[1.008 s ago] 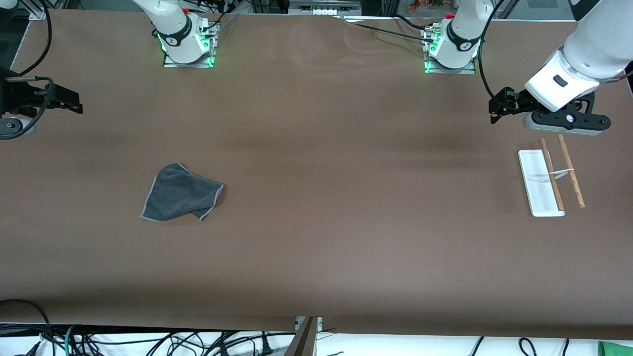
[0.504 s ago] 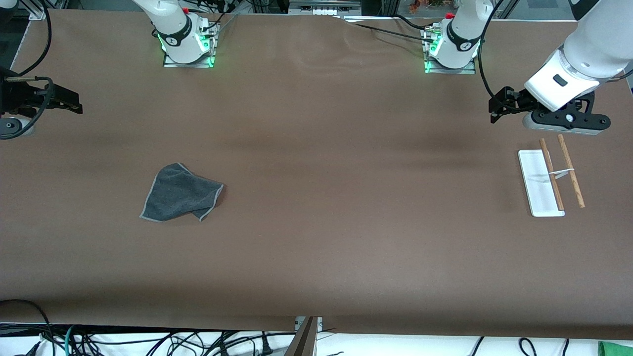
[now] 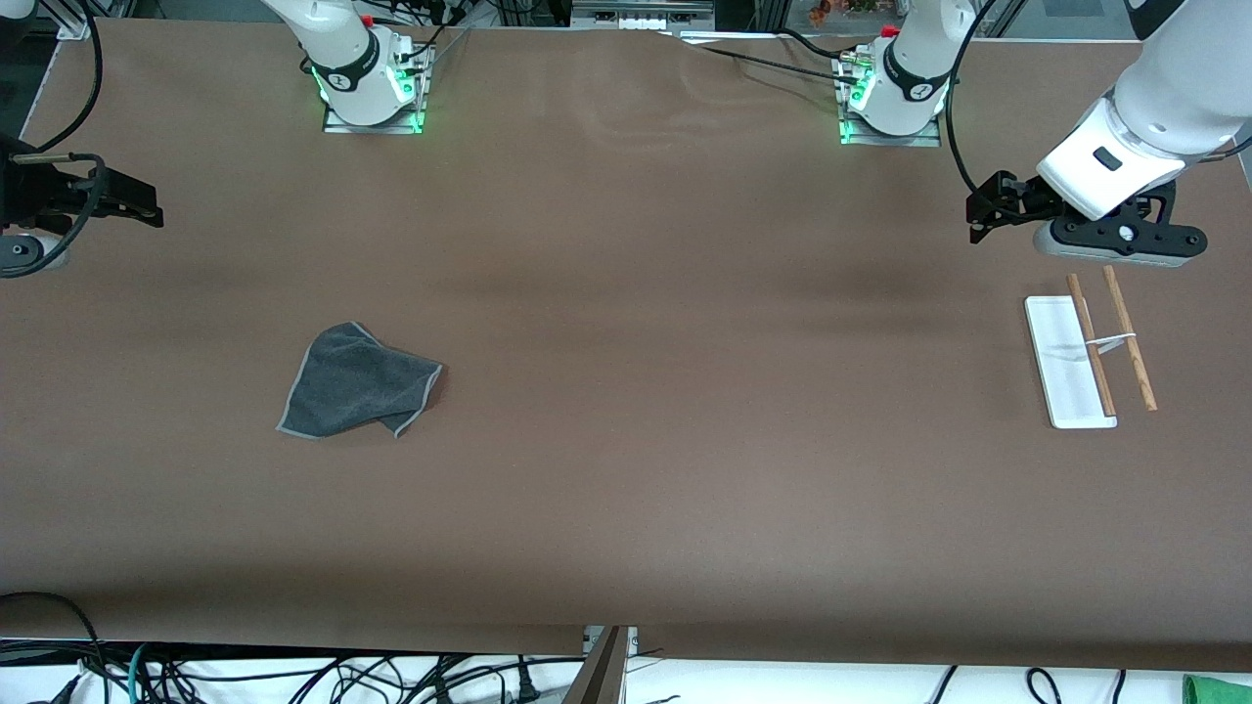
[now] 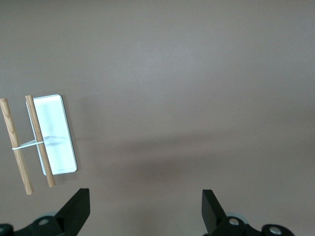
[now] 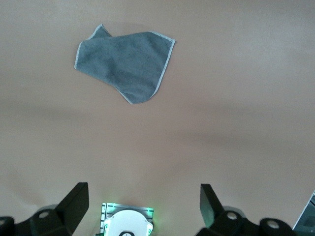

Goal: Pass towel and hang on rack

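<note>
The towel [image 3: 359, 383] lies flat and crumpled on the brown table [image 3: 626, 469], dark grey side up with its pale stitched edge showing, toward the right arm's end. The right gripper [image 3: 132, 200] hangs in the air above that end's table edge, its fingers spread wide with nothing between them. From this claw the towel sits on the table below and well apart, nearer to the front camera and more toward the table's middle; in the right wrist view the towel [image 5: 125, 63] shows whole, with bare tabletop between it and the spread fingers [image 5: 74, 202].

The left gripper [image 3: 988, 207] hangs over the table toward the left arm's end, its fingers also spread and empty, and this arm waits. The rack [image 3: 1088, 354] stands on the table just below and nearer to the front camera than this claw, its white base flat and its two wooden rods parallel, joined by a thin crosspiece. In the left wrist view the rack [image 4: 51, 135] lies off to one side of the open fingers [image 4: 76, 211], not between them.

A broad stretch of bare table separates towel and rack.
</note>
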Robot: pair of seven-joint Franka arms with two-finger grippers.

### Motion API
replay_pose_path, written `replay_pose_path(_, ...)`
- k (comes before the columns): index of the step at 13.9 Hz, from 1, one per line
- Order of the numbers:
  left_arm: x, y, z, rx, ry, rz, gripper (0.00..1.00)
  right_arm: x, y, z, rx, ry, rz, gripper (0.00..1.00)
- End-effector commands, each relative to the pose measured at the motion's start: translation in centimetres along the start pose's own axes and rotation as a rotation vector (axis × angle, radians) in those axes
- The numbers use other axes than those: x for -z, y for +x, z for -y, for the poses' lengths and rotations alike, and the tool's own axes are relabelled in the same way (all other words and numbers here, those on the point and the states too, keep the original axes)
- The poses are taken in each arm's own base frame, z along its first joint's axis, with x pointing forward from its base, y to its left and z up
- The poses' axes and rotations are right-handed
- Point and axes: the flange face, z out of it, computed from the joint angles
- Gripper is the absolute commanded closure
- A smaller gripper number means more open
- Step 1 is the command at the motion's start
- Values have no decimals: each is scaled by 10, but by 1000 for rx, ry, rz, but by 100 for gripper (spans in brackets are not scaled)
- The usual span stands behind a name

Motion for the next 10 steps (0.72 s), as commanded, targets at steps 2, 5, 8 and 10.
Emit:
replay_pose_path(2, 7, 0, 0, -12, 28, -1, 0, 8, 3, 2, 9, 6, -18, 0)
replay_pose_path(5, 7, 0, 0, -12, 28, -1, 0, 8, 3, 1, 9, -2, -15, 0)
replay_pose_path(8, 7, 0, 0, -12, 28, -1, 0, -4, 7, 3, 10, 7, -12, 0)
replay_pose_path(10, 8, 0, 1, -10, 28, -3, 0, -33, 16, 5, 16, 9, 3, 0)
